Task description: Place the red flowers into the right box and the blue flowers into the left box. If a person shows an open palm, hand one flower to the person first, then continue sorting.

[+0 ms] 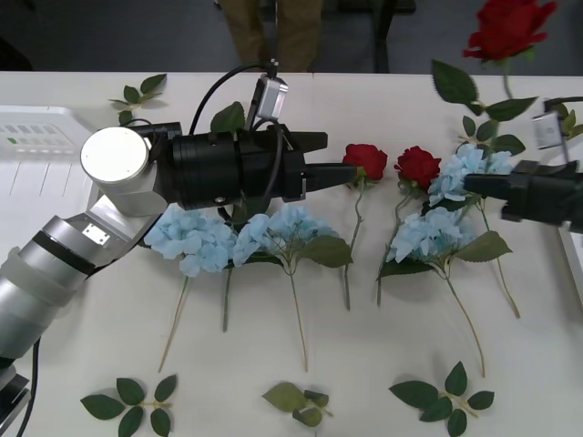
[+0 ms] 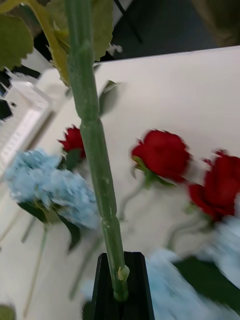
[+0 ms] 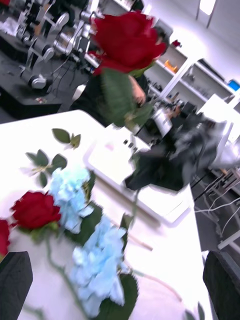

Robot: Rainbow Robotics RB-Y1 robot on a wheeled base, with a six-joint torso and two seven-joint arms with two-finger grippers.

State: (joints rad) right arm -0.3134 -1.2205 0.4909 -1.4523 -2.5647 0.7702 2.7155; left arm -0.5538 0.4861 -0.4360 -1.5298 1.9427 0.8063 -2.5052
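Your right gripper [image 1: 474, 185], at the frame's right, pinches a red rose [image 1: 506, 27] by its stem; a swing could twist it loose. Left gripper [image 1: 332, 159] fingers are spread, empty.

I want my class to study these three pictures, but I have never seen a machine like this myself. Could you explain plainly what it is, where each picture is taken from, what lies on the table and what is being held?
This is a two-armed robot at a white table. One picture looks down from above its arms; the other two come from cameras on its wrists.

The right gripper, with black fingers, is shut on the stem of a red rose, held up above the table; its wrist camera shows that green stem close up. The left gripper is open and holds nothing, poised over the flowers.

On the table lie three more red roses, pale-blue hydrangeas and loose leaf sprigs. A white tray sits at the robot's left.
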